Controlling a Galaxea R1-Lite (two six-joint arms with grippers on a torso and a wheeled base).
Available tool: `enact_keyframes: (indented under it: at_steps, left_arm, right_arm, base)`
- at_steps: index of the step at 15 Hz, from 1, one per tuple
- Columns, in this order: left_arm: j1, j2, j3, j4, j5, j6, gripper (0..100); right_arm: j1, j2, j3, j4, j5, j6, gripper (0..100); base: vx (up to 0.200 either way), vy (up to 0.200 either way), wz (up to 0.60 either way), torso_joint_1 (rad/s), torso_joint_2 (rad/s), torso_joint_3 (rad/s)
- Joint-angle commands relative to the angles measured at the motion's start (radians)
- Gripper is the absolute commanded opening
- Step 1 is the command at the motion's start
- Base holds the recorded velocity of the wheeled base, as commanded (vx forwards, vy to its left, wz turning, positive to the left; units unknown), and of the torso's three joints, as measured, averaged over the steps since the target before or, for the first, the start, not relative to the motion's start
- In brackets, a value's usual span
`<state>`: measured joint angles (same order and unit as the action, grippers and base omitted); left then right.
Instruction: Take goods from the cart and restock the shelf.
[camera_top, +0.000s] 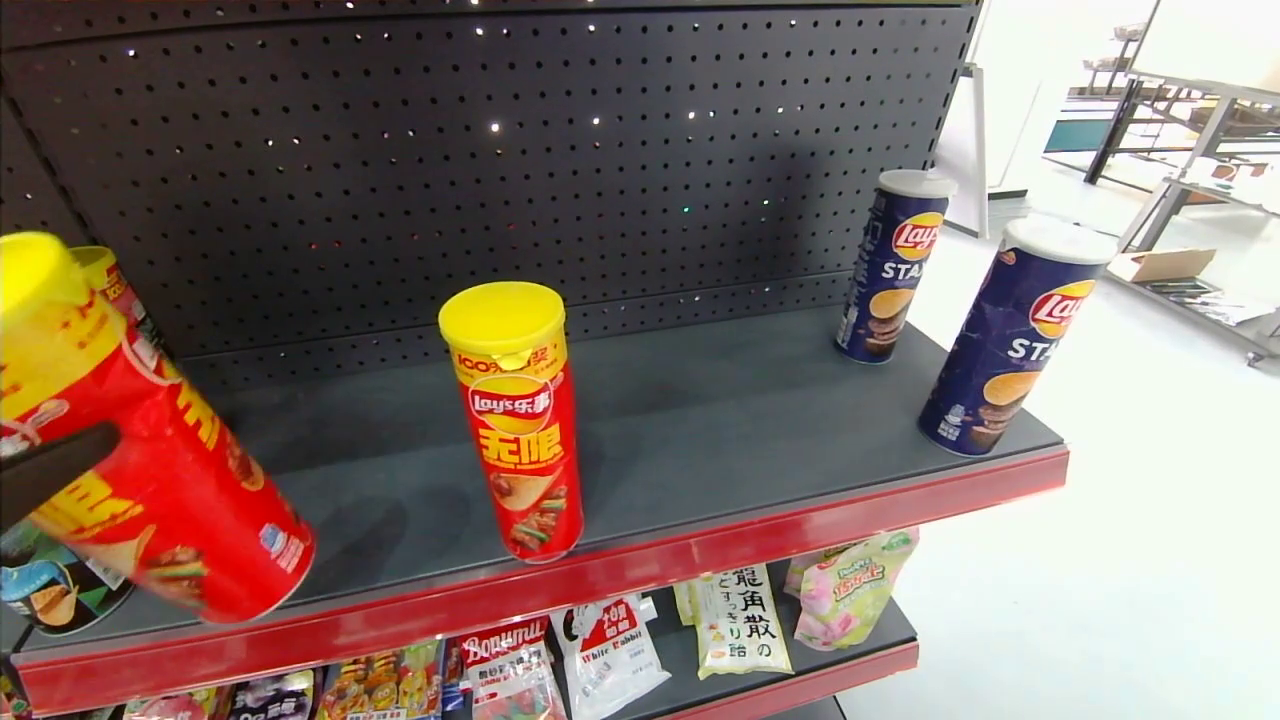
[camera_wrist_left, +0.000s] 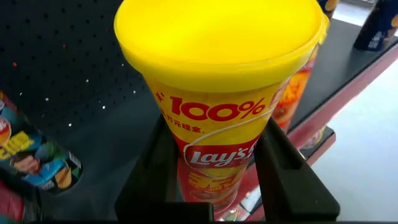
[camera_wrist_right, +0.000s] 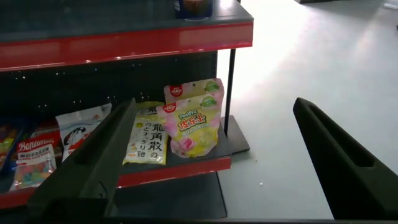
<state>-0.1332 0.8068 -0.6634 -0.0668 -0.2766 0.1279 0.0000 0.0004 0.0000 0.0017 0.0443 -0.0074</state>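
Red lip (camera_top: 750, 535) fronts the grey shelf (camera_top: 700, 420), and the pegboard (camera_top: 500, 150) closes off the back. Left gripper (camera_wrist_left: 214, 155) is clamped on a red, yellow-lidded can, the held can (camera_top: 150, 440), with a black finger (camera_wrist_left: 155, 174) on each side below the lid. It leans, lid toward the far left, base low over the front-left of the shelf near the lip, and I cannot tell whether it touches the board. Two red cans in all: the held can, with a dark, many-coloured back can (camera_top: 105, 275) half hidden behind it by the pegboard, and a middle can (camera_top: 515, 420) upright just behind the lip. Two blue ones stand at the right end: the rear blue can (camera_top: 893, 265) near the pegboard, the front blue can (camera_top: 1015, 340) at the front right corner. Another dark can (camera_top: 50, 590) sits under the held can at the left edge. Widest bare board lies between the middle can and the blue pair — a narrower gap separates it from the held can. Right gripper (camera_wrist_right: 214, 106) hangs by the lower shelf (camera_wrist_right: 174, 171), fingers spread wide, gripping nothing — several bags (camera_wrist_right: 193, 118) lie beyond it.
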Motion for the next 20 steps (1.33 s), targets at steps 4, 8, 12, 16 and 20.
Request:
enact_keyframes:
  at_steps: [4, 8, 12, 16, 20]
  left_arm:
    - [-0.020, 0.450, -0.225, -0.103, 0.002, -0.037, 0]
    - [-0.051, 0.684, -0.318, -0.254, -0.001, -0.048, 0]
    - [-0.114, 0.867, -0.413, -0.284, -0.001, -0.051, 0]
    - [-0.166, 0.976, -0.528, -0.320, 0.000, -0.091, 0]
    - [-0.187, 0.999, -0.536, -0.324, 0.000, -0.091, 0]
  right_arm:
    - [0.000, 0.000, 0.000, 0.000, 0.000, 0.000, 100]
    - [0.000, 0.000, 0.000, 0.000, 0.000, 0.000, 100]
    - [0.000, 0.000, 0.000, 0.000, 0.000, 0.000, 100]
    - [0.000, 0.000, 0.000, 0.000, 0.000, 0.000, 100]
    - [0.000, 0.000, 0.000, 0.000, 0.000, 0.000, 100]
  base:
    - [0.000, 0.000, 0.00, 0.000, 0.00, 0.000]
    - [0.000, 0.000, 0.00, 0.000, 0.00, 0.000]
    - [0.000, 0.000, 0.00, 0.000, 0.00, 0.000]
    - [0.000, 0.000, 0.00, 0.000, 0.00, 0.000]
    - [0.000, 0.000, 0.00, 0.000, 0.00, 0.000]
